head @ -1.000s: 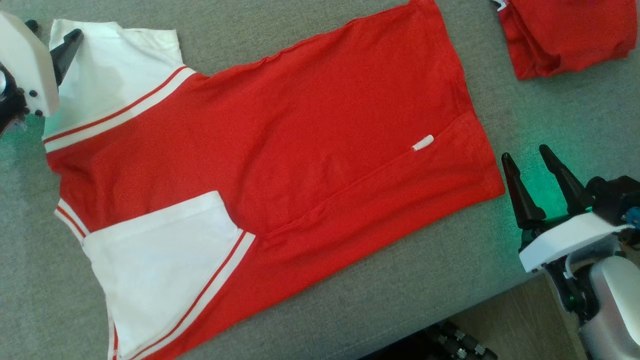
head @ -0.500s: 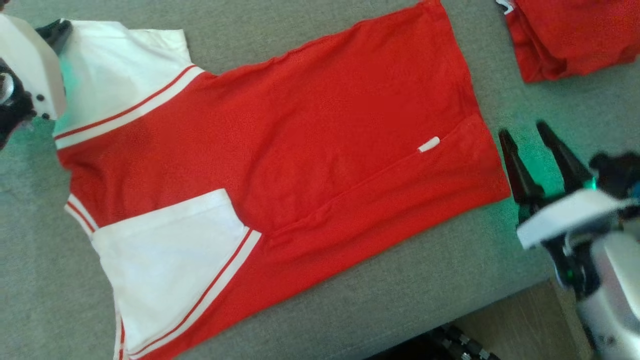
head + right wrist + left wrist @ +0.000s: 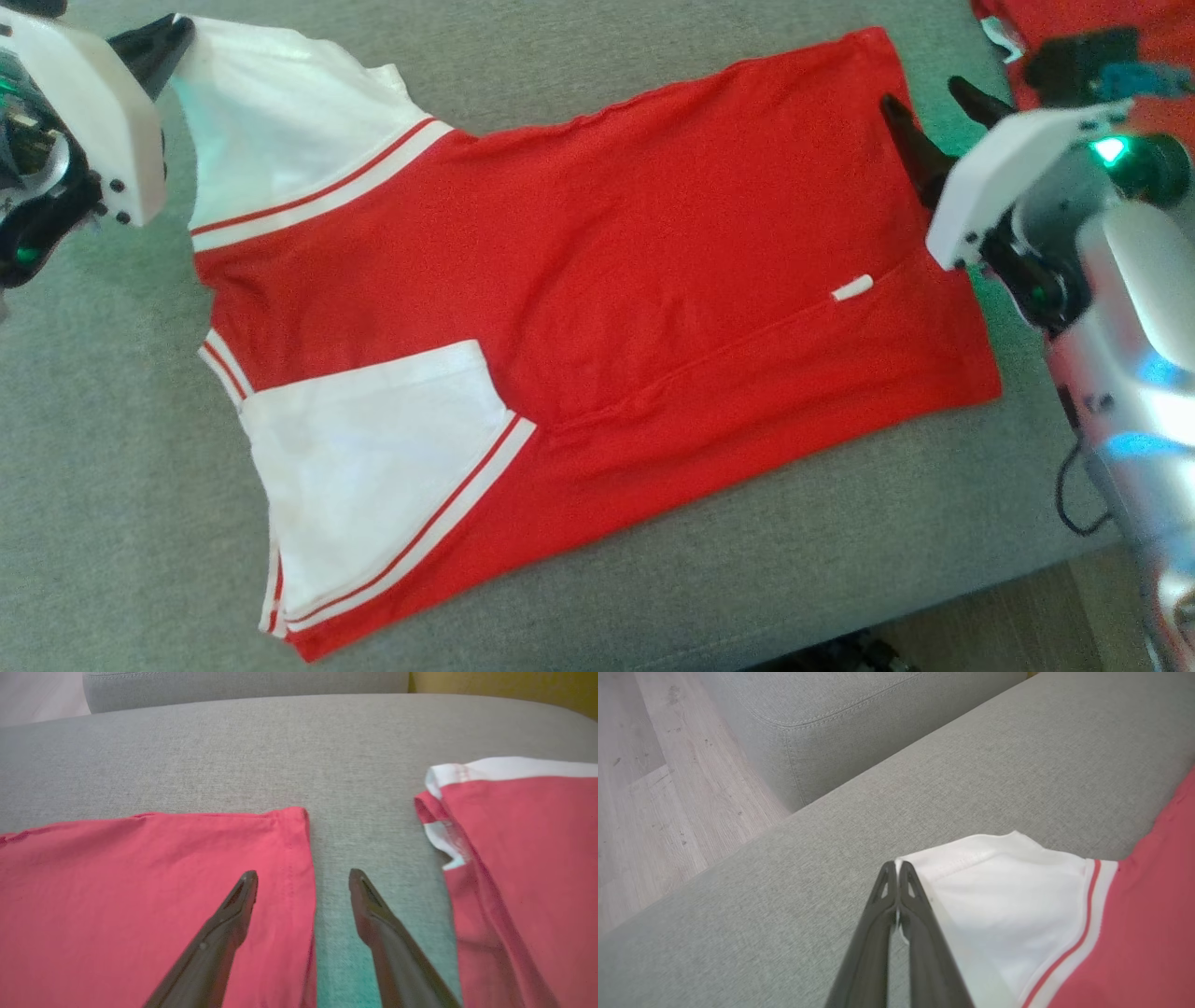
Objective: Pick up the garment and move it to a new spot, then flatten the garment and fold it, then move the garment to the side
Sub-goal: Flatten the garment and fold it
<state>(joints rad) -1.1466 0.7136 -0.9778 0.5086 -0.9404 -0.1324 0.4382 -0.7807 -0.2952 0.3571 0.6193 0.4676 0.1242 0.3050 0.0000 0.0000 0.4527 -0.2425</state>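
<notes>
The garment (image 3: 597, 280), a red shirt with white sleeves and red-striped trim, lies spread flat on the grey sofa cushion (image 3: 112, 485). My left gripper (image 3: 173, 42) is shut on the corner of the far white sleeve (image 3: 994, 891); in the left wrist view its fingers (image 3: 896, 877) pinch the sleeve's hem. My right gripper (image 3: 924, 103) is open over the shirt's far hem corner (image 3: 280, 826), one finger (image 3: 243, 896) above red cloth, the other (image 3: 369, 900) above bare cushion.
A second red garment (image 3: 523, 858) with white trim lies folded just right of the shirt's hem, at the head view's top right (image 3: 1158, 121). The cushion's front edge drops to wood floor (image 3: 1046, 616). Another sofa cushion (image 3: 840, 718) and floor (image 3: 654, 788) lie beyond the sleeve.
My left gripper closed on the white sleeve's corner. My right gripper moved from beside the near hem corner up to the far hem corner, still open. The head camera also shifted.
</notes>
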